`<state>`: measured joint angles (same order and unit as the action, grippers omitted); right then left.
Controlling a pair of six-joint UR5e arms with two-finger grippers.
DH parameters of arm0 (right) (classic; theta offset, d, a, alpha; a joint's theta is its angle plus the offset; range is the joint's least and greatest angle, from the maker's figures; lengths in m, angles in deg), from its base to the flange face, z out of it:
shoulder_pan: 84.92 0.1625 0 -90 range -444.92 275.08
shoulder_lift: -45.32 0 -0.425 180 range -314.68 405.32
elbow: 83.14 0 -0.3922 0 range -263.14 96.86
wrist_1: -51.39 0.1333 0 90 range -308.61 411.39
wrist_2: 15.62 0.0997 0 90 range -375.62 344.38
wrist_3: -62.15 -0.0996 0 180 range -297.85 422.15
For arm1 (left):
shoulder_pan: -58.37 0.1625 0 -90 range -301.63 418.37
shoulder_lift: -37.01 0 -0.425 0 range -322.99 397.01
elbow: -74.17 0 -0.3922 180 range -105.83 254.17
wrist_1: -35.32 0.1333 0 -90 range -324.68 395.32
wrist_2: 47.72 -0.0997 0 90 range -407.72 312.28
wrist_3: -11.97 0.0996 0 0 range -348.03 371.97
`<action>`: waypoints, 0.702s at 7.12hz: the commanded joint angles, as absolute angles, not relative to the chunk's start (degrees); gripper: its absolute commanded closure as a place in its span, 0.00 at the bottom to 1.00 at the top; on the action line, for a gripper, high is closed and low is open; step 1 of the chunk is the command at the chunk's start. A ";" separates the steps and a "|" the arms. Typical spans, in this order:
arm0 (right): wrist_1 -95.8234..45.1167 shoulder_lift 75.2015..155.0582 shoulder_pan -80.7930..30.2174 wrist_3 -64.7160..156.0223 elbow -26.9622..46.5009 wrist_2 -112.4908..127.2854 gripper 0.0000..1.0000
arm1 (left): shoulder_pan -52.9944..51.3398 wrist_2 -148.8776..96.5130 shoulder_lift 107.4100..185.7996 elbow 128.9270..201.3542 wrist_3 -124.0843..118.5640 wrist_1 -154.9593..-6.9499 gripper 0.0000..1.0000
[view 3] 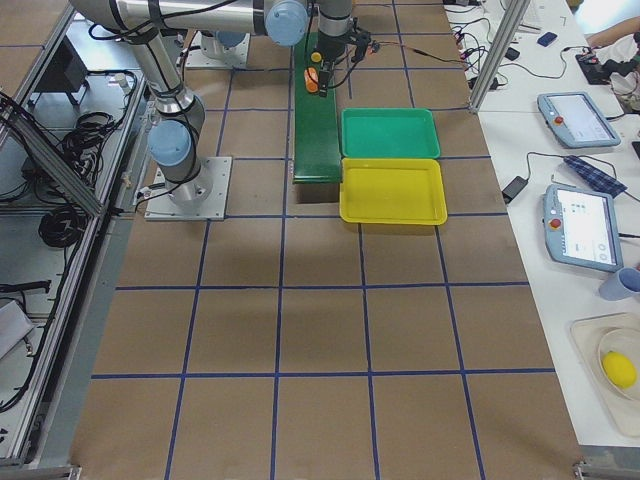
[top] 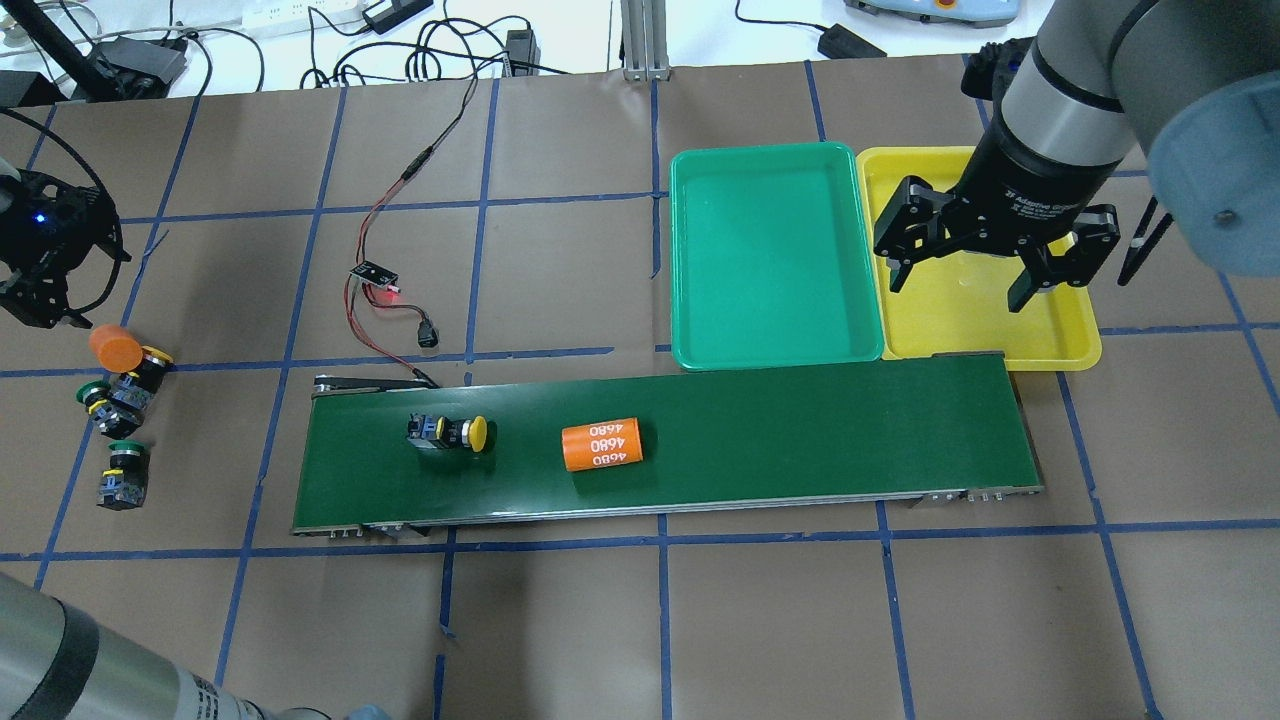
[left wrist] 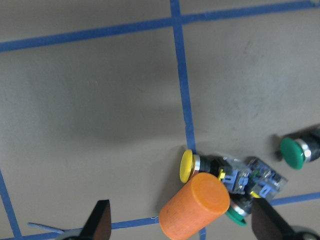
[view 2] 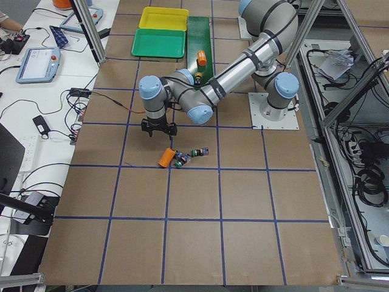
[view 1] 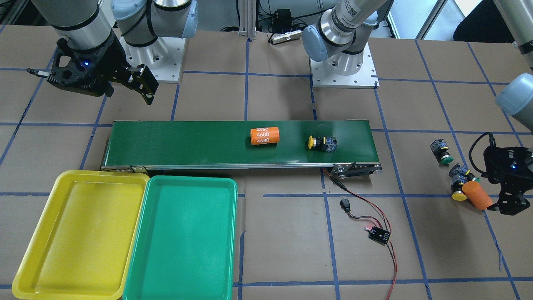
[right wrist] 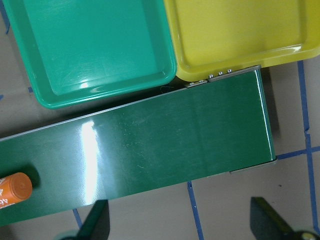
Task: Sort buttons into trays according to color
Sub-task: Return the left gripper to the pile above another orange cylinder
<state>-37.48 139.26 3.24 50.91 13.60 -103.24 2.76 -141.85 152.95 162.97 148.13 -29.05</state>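
Note:
One yellow button lies on its side on the green belt; it also shows in the overhead view. Beyond the belt's end a yellow button and two green buttons lie clustered on the table, with an orange cylinder against them. My left gripper is open just above that cylinder, holding nothing. My right gripper is open and empty high above the belt, near the yellow tray. The green tray lies beside it. Both trays hold nothing.
A second orange cylinder marked 4680 lies mid-belt. Red and black wires with a small circuit board run from the belt's end. The arm bases stand behind the belt. Blue tape lines grid the brown table.

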 commanded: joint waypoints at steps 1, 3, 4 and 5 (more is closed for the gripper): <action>-37.99 139.28 3.23 50.82 13.63 -103.43 0.00 | 6.05 -139.41 157.66 160.48 154.41 -29.10 0.00; -38.08 139.10 3.23 50.99 15.20 -103.43 0.00 | 7.57 -138.69 159.87 160.30 154.88 -29.10 0.00; -39.04 139.01 3.15 51.17 15.30 -103.69 0.00 | 7.57 -138.94 160.49 160.30 155.40 -29.01 0.00; -40.00 139.10 3.06 50.82 15.39 -103.78 0.00 | 7.57 -138.68 161.45 160.39 156.97 -29.01 0.00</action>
